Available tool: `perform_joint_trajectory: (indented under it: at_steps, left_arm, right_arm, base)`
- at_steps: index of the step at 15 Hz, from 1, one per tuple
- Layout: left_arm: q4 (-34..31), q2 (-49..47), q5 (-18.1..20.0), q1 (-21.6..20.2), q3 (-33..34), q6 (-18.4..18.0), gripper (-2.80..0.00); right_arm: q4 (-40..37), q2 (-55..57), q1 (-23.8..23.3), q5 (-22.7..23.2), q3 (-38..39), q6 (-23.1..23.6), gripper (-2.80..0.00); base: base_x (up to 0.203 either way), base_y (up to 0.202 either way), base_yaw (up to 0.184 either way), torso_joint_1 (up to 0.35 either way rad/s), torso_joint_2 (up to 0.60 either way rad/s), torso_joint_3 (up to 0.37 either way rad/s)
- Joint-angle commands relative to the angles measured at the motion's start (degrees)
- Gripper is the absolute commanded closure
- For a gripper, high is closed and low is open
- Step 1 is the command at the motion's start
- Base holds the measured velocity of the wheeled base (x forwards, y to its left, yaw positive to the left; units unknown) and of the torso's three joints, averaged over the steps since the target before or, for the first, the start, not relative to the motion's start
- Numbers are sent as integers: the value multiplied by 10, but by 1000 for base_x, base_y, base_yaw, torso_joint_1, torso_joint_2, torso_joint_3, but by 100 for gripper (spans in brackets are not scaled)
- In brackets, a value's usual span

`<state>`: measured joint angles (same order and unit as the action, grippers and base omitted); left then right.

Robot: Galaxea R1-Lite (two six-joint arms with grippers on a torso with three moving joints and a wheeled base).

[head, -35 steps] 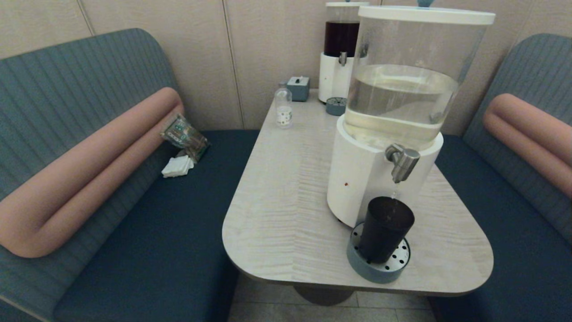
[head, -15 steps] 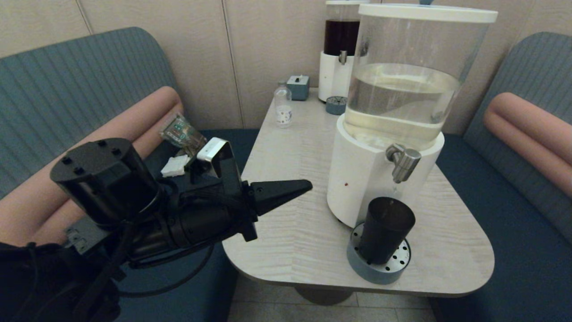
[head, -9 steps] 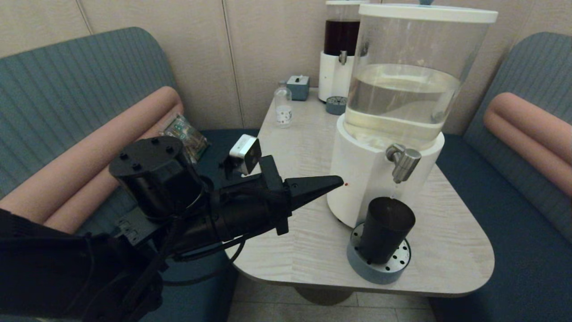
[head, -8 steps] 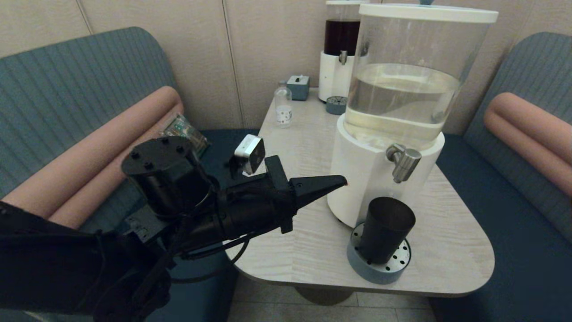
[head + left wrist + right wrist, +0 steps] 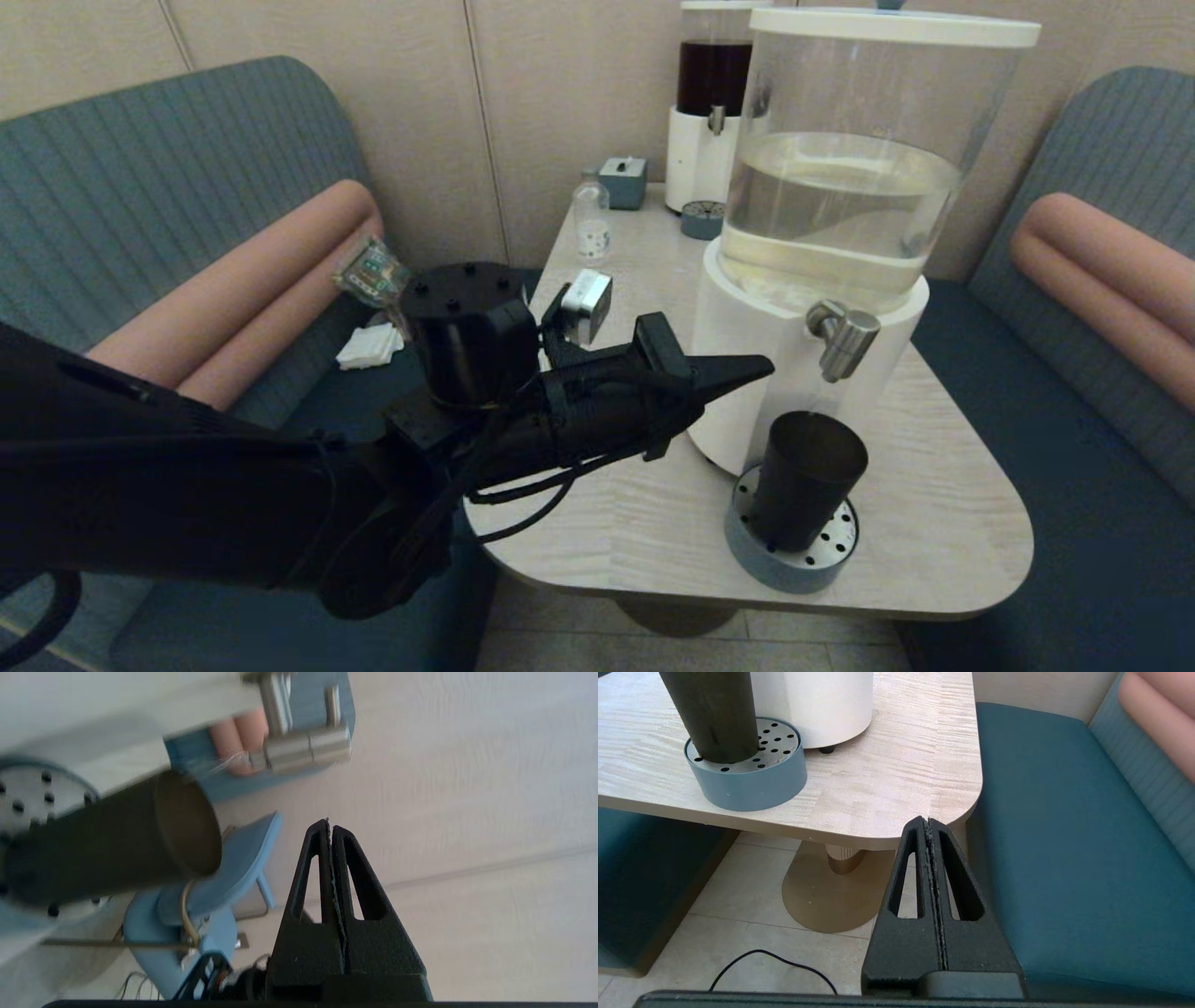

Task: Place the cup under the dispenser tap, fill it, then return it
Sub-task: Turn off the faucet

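1. My left gripper (image 5: 761, 368) hangs above the worktop (image 5: 597, 448) with its fingers (image 5: 327, 835) pressed together and holding nothing. The cup (image 5: 805, 490) stands upright just beyond and below the fingertips, on the perforated drip tray (image 5: 789, 565).
2. The dispenser tap (image 5: 843, 338) sits directly above the cup's mouth, slightly beyond my fingertips and above them. Risk: with the fingers shut, any forward push would strike the cup wall and not straddle it, tipping the cup and spilling whatever it holds.
3. Risk: the white base of the dispenser (image 5: 747, 392) lies immediately beside my fingertips. Opening them here could drive one finger against that base or under the tap.
4. Risk: the cup is smooth and tapered. A grip taken too high near the rim may slide, and a lift straight up would knock the rim into the tap nozzle.
5. I cannot tell how full the cup is; a hasty, tilted withdrawal could slosh liquid over the tray.
6. My right gripper (image 5: 929, 830) is parked low beside the worktop's edge, fingers closed and empty, well apart from the cup.
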<state>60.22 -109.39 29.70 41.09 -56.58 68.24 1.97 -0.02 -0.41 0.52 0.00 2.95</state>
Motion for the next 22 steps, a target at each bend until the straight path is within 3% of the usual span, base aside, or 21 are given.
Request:
perform_joint_trajectory:
  at_steps: [1, 5, 22]
  left_arm:
    - [3, -16, -8, 0, -28, 4, 0]
    - [3, -44, -35, 0, -69, 3, 0]
    - [2, -97, -40, 31, -143, 3, 0]
  right_arm:
    - [0, 0, 0, 0, 8, 0, 0]
    - [0, 0, 0, 0, 8, 0, 0]
    - [0, 0, 0, 0, 8, 0, 0]
  base:
    - [0, 0, 0, 0, 0, 0]
    - [0, 0, 0, 0, 0, 0]
    - [0, 0, 0, 0, 0, 0]
